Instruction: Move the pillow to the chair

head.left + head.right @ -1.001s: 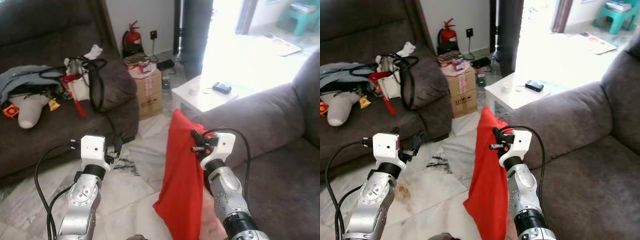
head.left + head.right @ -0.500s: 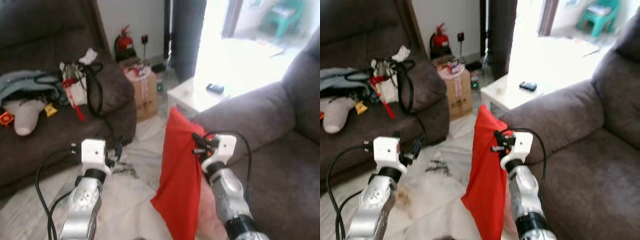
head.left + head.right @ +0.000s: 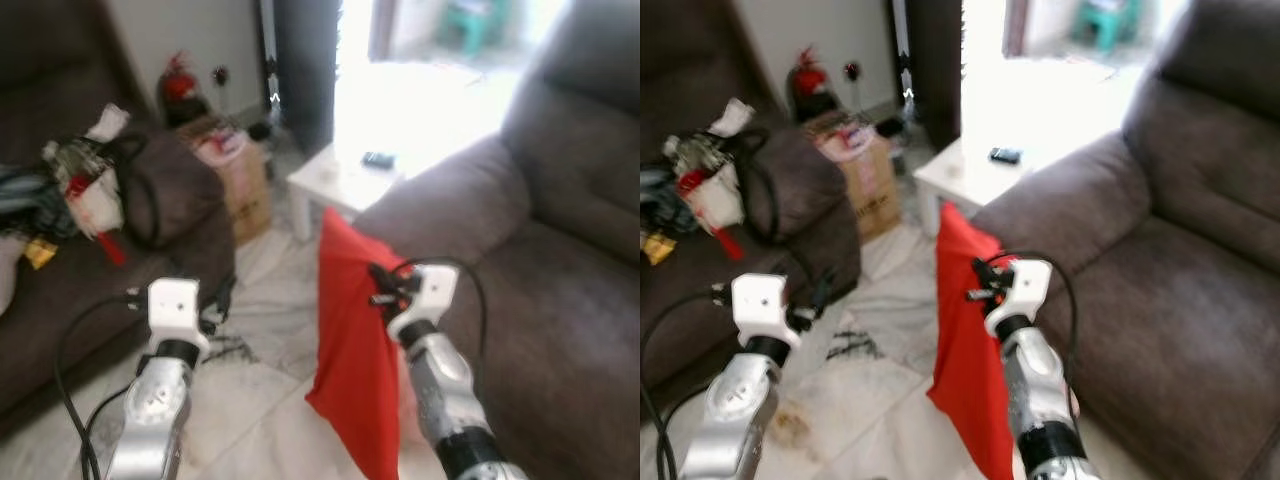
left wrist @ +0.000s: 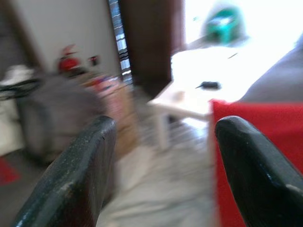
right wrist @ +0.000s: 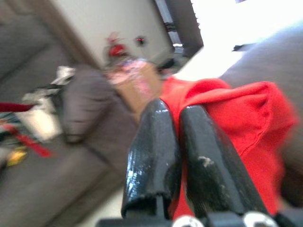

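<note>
Here, limp red pillow, pinched by right gripper

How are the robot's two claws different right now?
The right gripper has its fingers pressed together, pinching the red pillow, which hangs beside that arm. The left gripper has its fingers spread wide and holds nothing, hovering over the floor. Both have two long black fingers on silver arms.

We see open floor between cluttered left sofa and grey chair on right. Far ahead, white tabletop and cardboard box narrow the passage. Chair seat bare.
</note>
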You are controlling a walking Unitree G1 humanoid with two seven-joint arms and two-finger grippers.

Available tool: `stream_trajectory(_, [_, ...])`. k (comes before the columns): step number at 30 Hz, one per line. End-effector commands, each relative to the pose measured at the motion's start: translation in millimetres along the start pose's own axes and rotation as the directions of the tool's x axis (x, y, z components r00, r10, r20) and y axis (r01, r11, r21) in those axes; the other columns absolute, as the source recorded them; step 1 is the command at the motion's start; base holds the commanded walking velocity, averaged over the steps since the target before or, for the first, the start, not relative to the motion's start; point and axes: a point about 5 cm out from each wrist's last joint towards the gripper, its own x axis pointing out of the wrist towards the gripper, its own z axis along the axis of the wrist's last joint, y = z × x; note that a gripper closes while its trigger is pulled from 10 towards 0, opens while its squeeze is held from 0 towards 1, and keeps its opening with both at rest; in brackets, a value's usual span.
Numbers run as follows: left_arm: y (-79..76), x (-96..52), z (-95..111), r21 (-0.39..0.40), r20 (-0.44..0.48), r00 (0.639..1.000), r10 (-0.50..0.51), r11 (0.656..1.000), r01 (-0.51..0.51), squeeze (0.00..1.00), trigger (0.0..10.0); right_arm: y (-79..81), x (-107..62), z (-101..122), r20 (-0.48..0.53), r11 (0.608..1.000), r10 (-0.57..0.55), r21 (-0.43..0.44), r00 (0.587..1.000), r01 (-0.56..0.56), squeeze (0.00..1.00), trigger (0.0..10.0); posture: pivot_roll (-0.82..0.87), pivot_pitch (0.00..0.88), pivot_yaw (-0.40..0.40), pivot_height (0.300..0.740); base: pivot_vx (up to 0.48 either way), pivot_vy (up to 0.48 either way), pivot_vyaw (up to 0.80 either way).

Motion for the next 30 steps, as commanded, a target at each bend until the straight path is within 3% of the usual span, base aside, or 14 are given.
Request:
stream_trajectory(1, [2.7,-2.4,-1.5,0.009,-0.009,1.0,0.005,1.0,-0.005,0.0,10.0,6.4,11.2,29.0,0.128,0.999,0.037,-0.027,0.991,-0.034,0.0,10.0,0.08,0.087,0.027,0.74,0.0,0.311,-0.8])
stream_trajectory(30, [2.1,-3.1,-1.1,-0.008,-0.007,1.0,-0.011,1.0,0.011,0.0,10.0,1.0,11.2,31.9,0.121,0.999,0.028,-0.046,0.992,-0.022,0.0,10.0,0.08,0.086,0.017,0.74,0.0,0.295,-0.8])
